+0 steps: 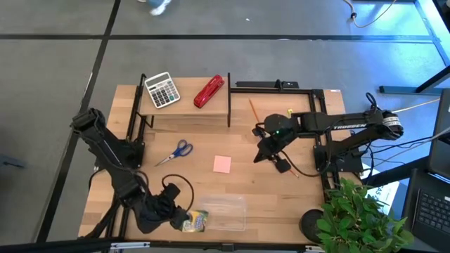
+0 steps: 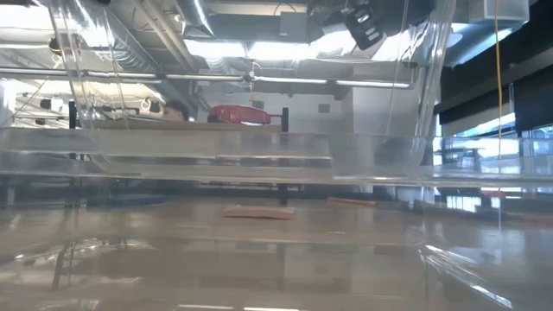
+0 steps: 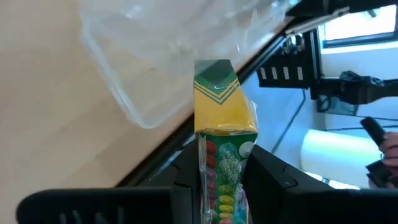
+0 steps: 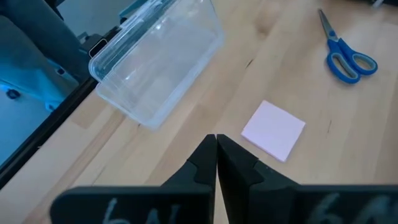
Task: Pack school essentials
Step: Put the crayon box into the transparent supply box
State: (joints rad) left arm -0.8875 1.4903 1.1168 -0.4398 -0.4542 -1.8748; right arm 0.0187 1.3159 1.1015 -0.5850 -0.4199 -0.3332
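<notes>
We start with the counter (image 1: 246, 190), where most of the job is unfinished. The clear box (image 1: 223, 213), at about six o'clock on the counter, looks empty to us in both wrist views, so we judge that nothing is packed yet.

The left arm lies along the eight o'clock edge, and its hand (image 1: 184, 219) sits just beside the box at its nine o'clock side. Its fingers are pinched on a crayon pack (image 3: 221, 109), yellow and green with coloured dots showing through its wrapper; the pack's top points toward the box but is not yet inside it.

The right arm reaches in from three o'clock. Its hand (image 4: 216, 158) is closed, fingertips together, holding nothing, and hangs above the counter with the pink pad (image 4: 273, 130) near its tips.

Still loose, largest first: the scissors (image 1: 176, 151) at nine o'clock of centre, the pink pad at centre, and an orange pencil (image 1: 252, 108) at about one o'clock. On the raised shelf (image 1: 184, 107) at twelve o'clock lie a calculator (image 1: 162, 90) and a red stapler (image 1: 209, 91).

By our reckoning the crayon pack is the first item to go in, and everything else remains.
</notes>
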